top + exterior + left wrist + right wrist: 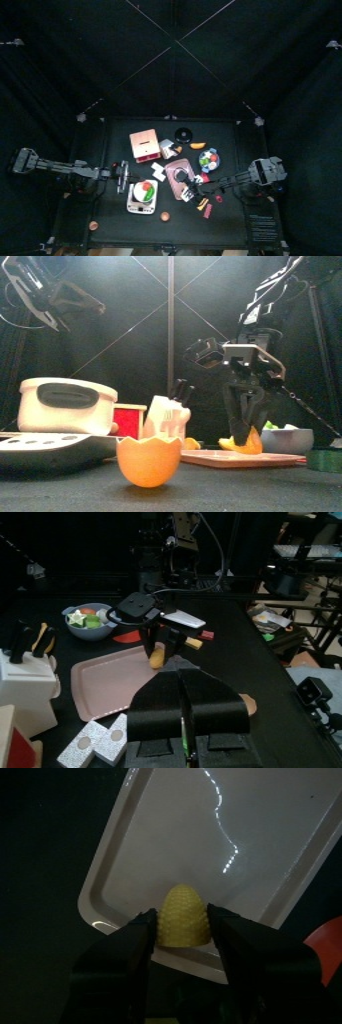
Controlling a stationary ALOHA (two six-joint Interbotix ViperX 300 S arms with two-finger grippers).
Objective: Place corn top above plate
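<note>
A yellow corn piece (pixel 185 913) stands upright between the jaws of my right gripper (pixel 186 930), which is shut on it. The corn hangs just over the near rim of the pink plate (pixel 214 828), a flat rectangular tray. In the front view the right gripper (pixel 245 421) points straight down and the corn (pixel 246 442) is at the plate's (pixel 274 459) surface. The left wrist view shows the same corn (pixel 158 658) over the plate's (pixel 107 682) far edge. My left gripper (pixel 185 717) rests shut and empty to the plate's left (pixel 124 180).
A grey bowl of vegetables (pixel 287 439) stands right of the plate. An orange eggshell cup (pixel 148 461), a white cooker (pixel 64 406), a red box (pixel 130 419) and white blocks (pixel 96 742) crowd the left and front. A red disc (pixel 327 948) lies beside the plate.
</note>
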